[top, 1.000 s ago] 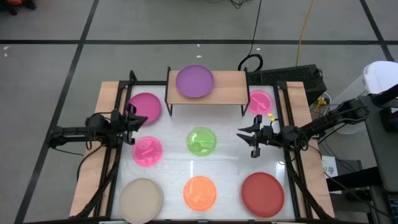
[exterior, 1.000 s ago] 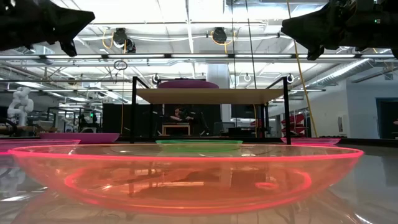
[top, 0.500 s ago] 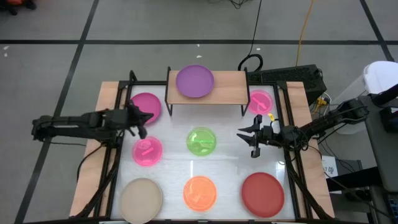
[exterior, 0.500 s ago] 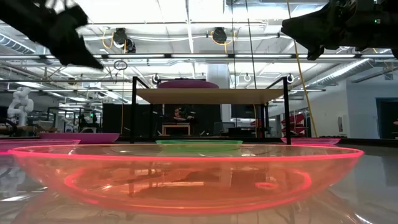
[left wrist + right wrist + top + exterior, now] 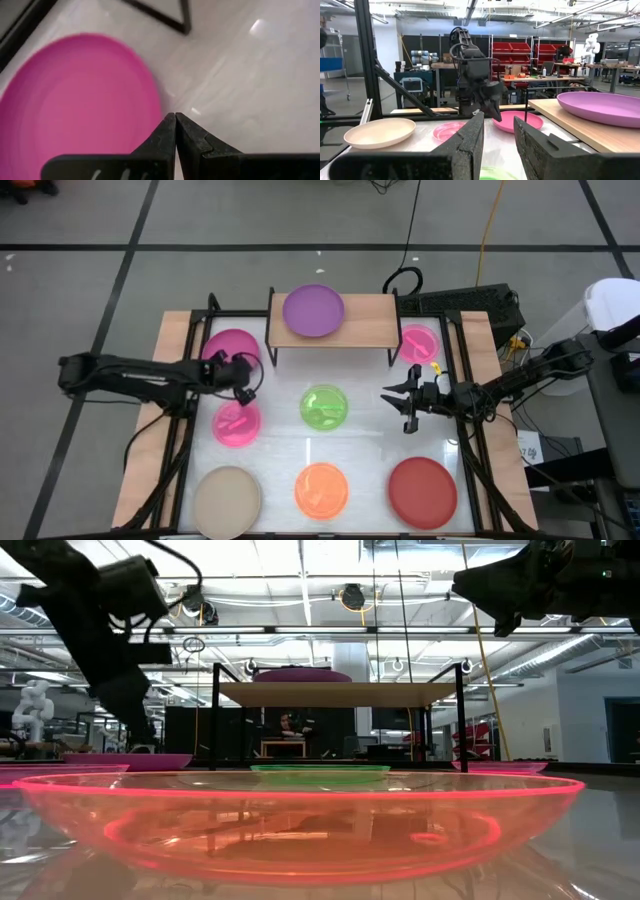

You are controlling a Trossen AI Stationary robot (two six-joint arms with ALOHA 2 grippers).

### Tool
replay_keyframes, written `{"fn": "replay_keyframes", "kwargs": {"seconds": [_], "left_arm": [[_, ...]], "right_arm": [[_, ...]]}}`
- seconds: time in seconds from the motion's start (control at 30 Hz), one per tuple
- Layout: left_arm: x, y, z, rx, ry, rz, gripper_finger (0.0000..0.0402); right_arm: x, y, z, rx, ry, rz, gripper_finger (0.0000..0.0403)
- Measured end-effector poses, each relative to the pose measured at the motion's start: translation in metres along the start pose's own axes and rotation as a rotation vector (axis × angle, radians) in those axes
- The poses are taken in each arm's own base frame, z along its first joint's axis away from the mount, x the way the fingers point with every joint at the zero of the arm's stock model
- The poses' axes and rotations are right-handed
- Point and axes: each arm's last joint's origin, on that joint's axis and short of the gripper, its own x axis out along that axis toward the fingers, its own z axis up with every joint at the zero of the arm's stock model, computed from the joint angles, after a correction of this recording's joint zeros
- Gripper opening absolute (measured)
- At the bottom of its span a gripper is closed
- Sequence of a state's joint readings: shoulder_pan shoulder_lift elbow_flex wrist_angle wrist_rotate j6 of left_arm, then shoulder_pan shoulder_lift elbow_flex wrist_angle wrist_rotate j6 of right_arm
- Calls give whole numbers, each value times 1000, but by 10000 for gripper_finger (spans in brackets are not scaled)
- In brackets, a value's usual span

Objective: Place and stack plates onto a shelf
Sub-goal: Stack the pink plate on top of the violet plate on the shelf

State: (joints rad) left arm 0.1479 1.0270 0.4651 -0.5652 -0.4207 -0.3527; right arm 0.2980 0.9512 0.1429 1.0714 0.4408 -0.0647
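Note:
The purple plate (image 5: 313,311) lies on the left half of the light-wood shelf (image 5: 372,320). On the white table sit the magenta plate (image 5: 228,348), two small pink plates (image 5: 236,424) (image 5: 418,342), the green (image 5: 324,406), orange (image 5: 321,489), beige (image 5: 227,498) and red (image 5: 422,492) plates. My left gripper (image 5: 242,372) (image 5: 175,116) is shut and points down, just off the right rim of the magenta plate (image 5: 75,110); I cannot tell whether it touches anything. My right gripper (image 5: 403,402) (image 5: 498,121) is open, level, above the table right of the green plate.
A black frame (image 5: 190,330) runs along the table's left, right and far sides. The shelf's thin black legs (image 5: 213,720) stand at the far middle, with free space under the board. The shelf's right half is bare. Bare table lies between the green plate and the shelf.
My left gripper has moved a little toward the table's right, come down from high above the table to just over the magenta plate's right rim, and tipped from level to pointing down. The plates have stayed in place.

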Motion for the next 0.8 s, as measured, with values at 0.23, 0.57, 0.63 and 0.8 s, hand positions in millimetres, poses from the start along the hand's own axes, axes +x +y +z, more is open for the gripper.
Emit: {"fn": "replay_keyframes", "kwargs": {"seconds": [0.23,0.57,0.63,0.8], "left_arm": [[19,4,-1,-38,111,50,15],[35,4,-3,-25,206,30,15],[34,3,-2,-23,201,3,15],[31,4,1,-34,160,-12,15]], "right_arm": [[0,0,0,0,0,0,89],[0,0,0,1,0,0,89],[0,0,0,1,0,0,89],[0,0,0,1,-1,-1,89]]}}
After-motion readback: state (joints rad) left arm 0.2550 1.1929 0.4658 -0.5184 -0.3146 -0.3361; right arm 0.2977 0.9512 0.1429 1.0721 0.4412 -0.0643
